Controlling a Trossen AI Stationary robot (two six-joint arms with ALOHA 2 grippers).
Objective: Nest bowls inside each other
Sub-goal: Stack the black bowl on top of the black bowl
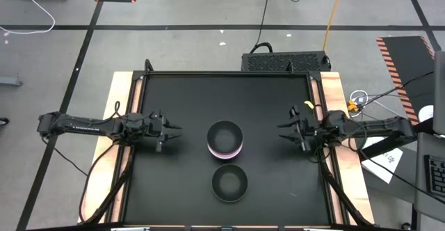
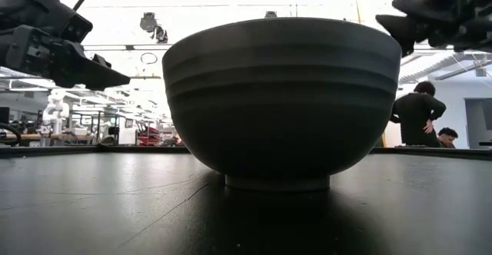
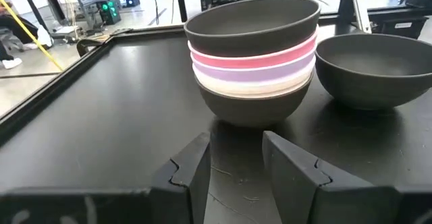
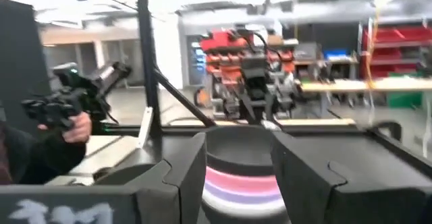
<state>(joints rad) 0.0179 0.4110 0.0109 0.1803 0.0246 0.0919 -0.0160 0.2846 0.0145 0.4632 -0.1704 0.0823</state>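
Stack of nested bowls (image 1: 225, 139) sits at centre of the high view on the black table (image 1: 181, 106), upright, mouths up — round, so no long axis to call. From the left wrist view the stack reads top to bottom: black bowl (image 3: 253, 18), pink bowl (image 3: 260, 57), lavender bowl (image 3: 260, 71), white bowl (image 3: 253, 84), then a black bottom bowl (image 3: 253, 106) carrying them all. A sixth, single black bowl (image 1: 229, 182) stands just below the stack in the high view, upright, nothing in it, near the stack but apart from it; it fills the middle of the low view. Left gripper (image 1: 175, 131) is at centre-left of the high view, fingers parted a little with nothing between them, pointing at the stack and well clear of it. Right gripper (image 1: 284, 132) at centre-right mirrors it — fingers partly spread, holding nothing, aimed at the stack. A person (image 2: 417, 113) stands at the right of the low view, beyond the table.
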